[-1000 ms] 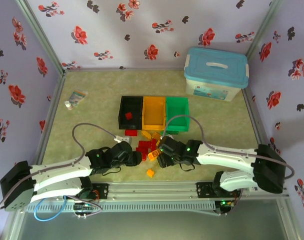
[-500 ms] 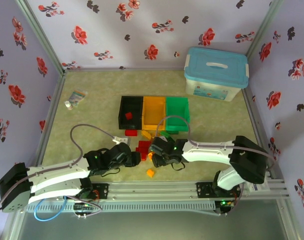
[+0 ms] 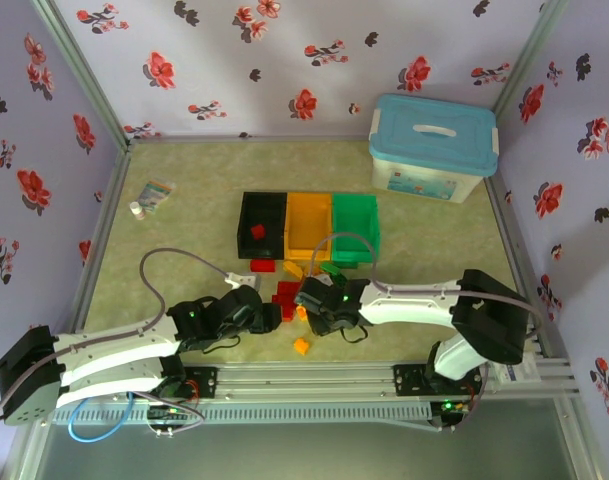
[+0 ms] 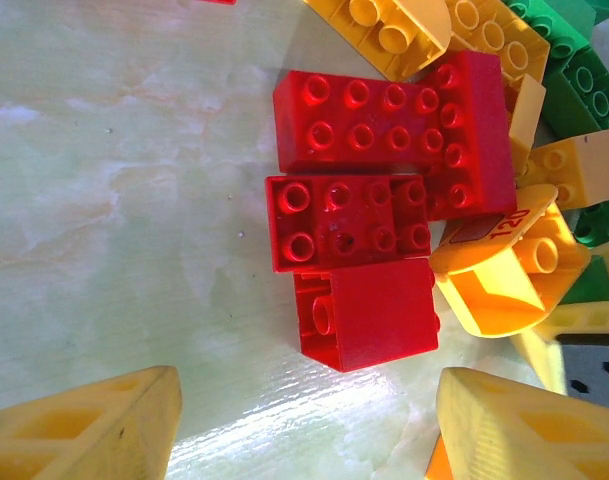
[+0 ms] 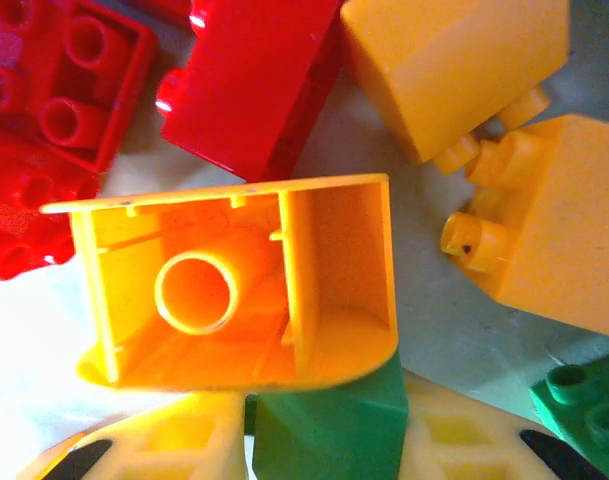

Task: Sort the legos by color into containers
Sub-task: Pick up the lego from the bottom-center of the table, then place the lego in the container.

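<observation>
Two right fingers [image 5: 454,440], earlier apart, now tight on green lego [image 5: 329,428]

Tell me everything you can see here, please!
bins: three; black bin, orange bin, green bin; side by side, mid-table
red brick: one; in the black bin
pile: many bricks; red, orange, green; just in front of the bins
orange brick: one; alone, nearer the arms
tub: one; white, blue lid; far right corner
small item: pale; far left; too small to tell
left gripper: open, above red bricks
right gripper: shut on a green brick, in the pile
</observation>
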Motion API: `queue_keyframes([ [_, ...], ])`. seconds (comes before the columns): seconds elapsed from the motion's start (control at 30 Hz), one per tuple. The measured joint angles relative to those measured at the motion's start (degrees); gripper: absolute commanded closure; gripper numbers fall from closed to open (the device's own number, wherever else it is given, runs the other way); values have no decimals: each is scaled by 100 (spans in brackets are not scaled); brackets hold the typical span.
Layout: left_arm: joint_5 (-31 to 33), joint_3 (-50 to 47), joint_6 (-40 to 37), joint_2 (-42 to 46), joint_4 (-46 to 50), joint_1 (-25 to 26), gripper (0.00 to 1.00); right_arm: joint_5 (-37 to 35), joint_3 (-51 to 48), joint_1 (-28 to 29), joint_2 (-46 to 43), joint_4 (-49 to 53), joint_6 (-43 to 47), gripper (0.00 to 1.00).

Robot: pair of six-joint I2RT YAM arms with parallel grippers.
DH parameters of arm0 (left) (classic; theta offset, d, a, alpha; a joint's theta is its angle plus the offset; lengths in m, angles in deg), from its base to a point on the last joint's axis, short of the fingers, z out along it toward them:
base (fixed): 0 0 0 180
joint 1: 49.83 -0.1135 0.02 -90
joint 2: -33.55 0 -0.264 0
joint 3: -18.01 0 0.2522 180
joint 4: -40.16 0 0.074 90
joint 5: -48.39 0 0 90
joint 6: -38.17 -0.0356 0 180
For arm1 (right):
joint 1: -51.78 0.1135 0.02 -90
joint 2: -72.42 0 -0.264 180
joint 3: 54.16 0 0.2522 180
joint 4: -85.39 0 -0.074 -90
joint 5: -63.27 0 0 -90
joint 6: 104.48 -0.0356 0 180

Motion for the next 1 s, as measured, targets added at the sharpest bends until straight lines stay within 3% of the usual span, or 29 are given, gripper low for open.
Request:
queue_keyframes([
  [0.27, 61, 9, -94, 28, 63, 203, 31, -503, 647, -125, -973, 811, 269, 73],
  [0.47, 146, 278, -245, -177, 186, 487, 31, -656, 970, -1381, -1480, 1047, 896, 72],
  [0.7, 254, 680, -330, -667, 363, 955, 31, -570, 1482, -3158, -573, 997, 1515, 70],
  [0.87, 293, 914, -345, -1043, 470, 1333, 31, -299, 1882, -3630, 352, 852, 1766, 68],
  [0.93, 295, 1012, -345, -1239, 494, 1478, 31, -181, 2011, -3720, 616, 811, 1832, 63],
  [1.0, 295, 1104, -345, -1438, 525, 1578, 31, -98, 2111, -3759, 778, 765, 1910, 48],
])
